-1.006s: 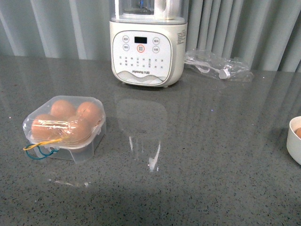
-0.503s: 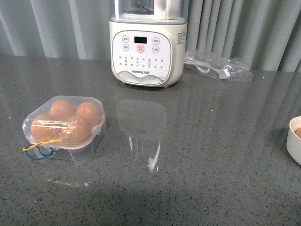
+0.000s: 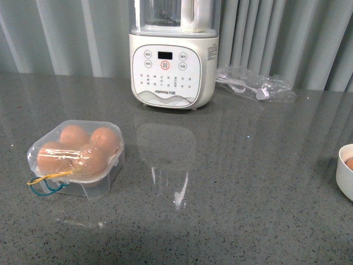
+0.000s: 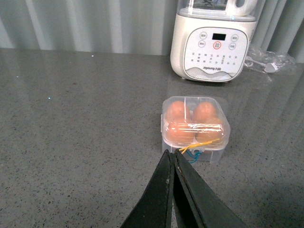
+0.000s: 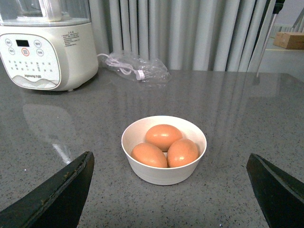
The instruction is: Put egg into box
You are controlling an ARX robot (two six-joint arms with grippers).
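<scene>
Your left gripper (image 4: 174, 159) is pinched together just near of the lidded box (image 3: 76, 156), your right gripper (image 5: 171, 190) spread wide short of the bowl (image 5: 164, 149) of eggs.

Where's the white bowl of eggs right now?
The white bowl sits at the far right edge of the front view, on the grey counter right of the egg box, and ahead of the open right gripper's fingers.
</scene>
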